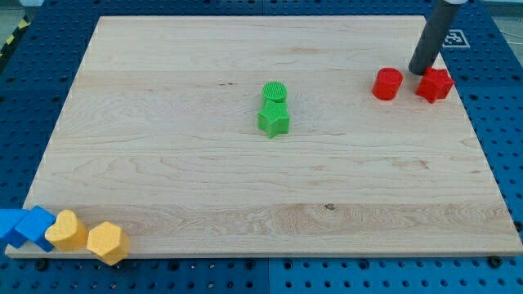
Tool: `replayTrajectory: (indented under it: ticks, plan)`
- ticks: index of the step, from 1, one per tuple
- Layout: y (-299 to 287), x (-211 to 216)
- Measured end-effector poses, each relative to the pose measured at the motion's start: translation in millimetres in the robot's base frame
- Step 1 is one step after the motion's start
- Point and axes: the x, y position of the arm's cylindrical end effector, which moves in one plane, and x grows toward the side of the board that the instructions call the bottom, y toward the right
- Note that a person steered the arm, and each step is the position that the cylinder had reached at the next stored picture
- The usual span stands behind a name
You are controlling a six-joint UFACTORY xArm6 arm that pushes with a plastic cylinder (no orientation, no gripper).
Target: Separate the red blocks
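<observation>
- Camera view: my tip (422, 71), a bare rod holding nothing, sits between the red cylinder (387, 83) and red star (434, 84).
- It seems to touch the star, which lies toward the view's right.

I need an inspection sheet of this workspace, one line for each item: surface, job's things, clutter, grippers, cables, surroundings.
Surface: pale wooden board, flat.
Job's things: red cylinder and red star block at the view's top right, apart by a small gap.
Clutter: green cylinder touching green star block mid-board; two blue blocks and two yellow blocks at the bottom left corner.
Grippers: none; my tip sits between the red blocks, toward the top.
Cables: nothing seen.
Surroundings: blue perforated table.
</observation>
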Motion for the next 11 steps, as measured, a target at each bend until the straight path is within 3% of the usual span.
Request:
replayTrajectory:
  ticks: [2,6,8,11]
  plan:
    - [1,24]
    - [-8,32]
    - [-37,24]
    - [-130,6]
